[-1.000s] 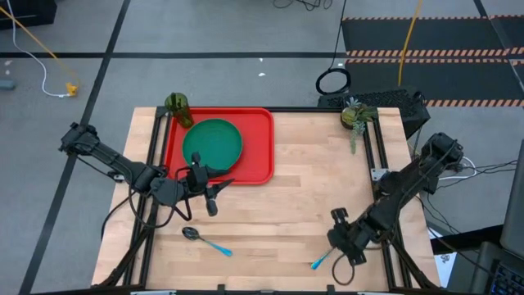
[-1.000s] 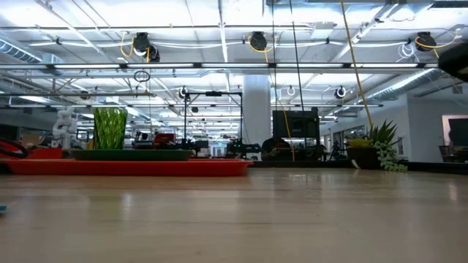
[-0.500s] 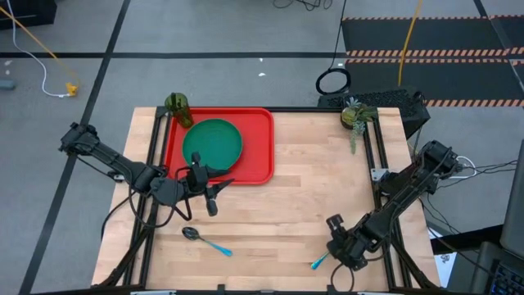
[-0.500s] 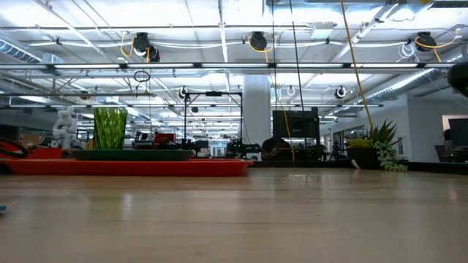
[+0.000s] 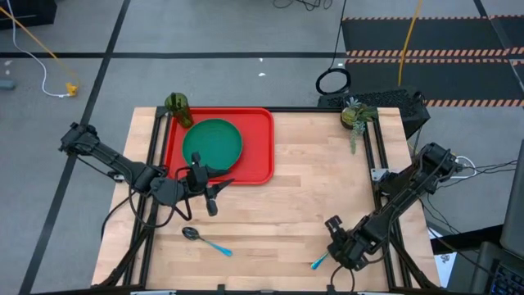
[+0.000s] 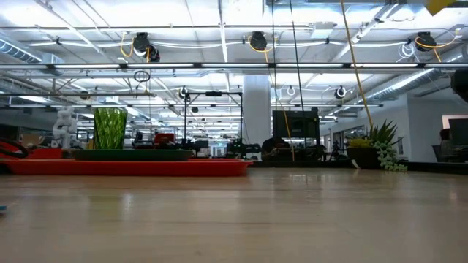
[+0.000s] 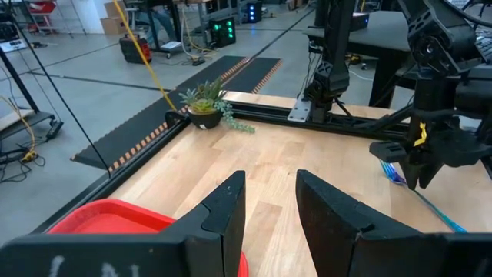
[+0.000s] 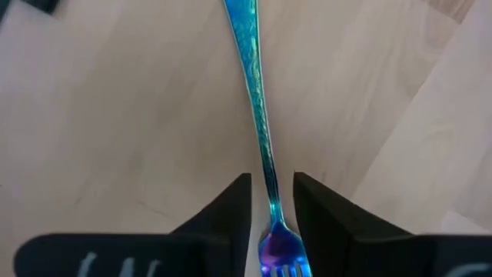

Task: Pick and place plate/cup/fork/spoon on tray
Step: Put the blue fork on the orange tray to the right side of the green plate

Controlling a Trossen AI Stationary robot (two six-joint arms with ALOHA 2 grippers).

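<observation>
The dark green plate (image 5: 213, 142) lies on the red tray (image 5: 260, 139). The olive-green cup (image 5: 177, 106) stands upright at the tray's far left corner and also shows in the low view (image 6: 110, 128). The spoon (image 5: 205, 241) lies flat on the table near the front edge. The fork (image 5: 318, 261) lies flat at the front right. My right gripper (image 8: 271, 185) is open, pointing down, with one finger on each side of the fork's neck (image 8: 267, 165), not touching it. My left gripper (image 5: 219, 195) is open and empty just in front of the tray.
A small potted plant (image 5: 354, 115) stands at the table's far right corner. Bare wood lies between the tray and the fork. The table's black frame rails (image 5: 372, 152) run along its left and right sides.
My right gripper has gone a little toward the table's left and near edges, over the fork's head end. The fork, the spoon and the things on the tray have kept still.
</observation>
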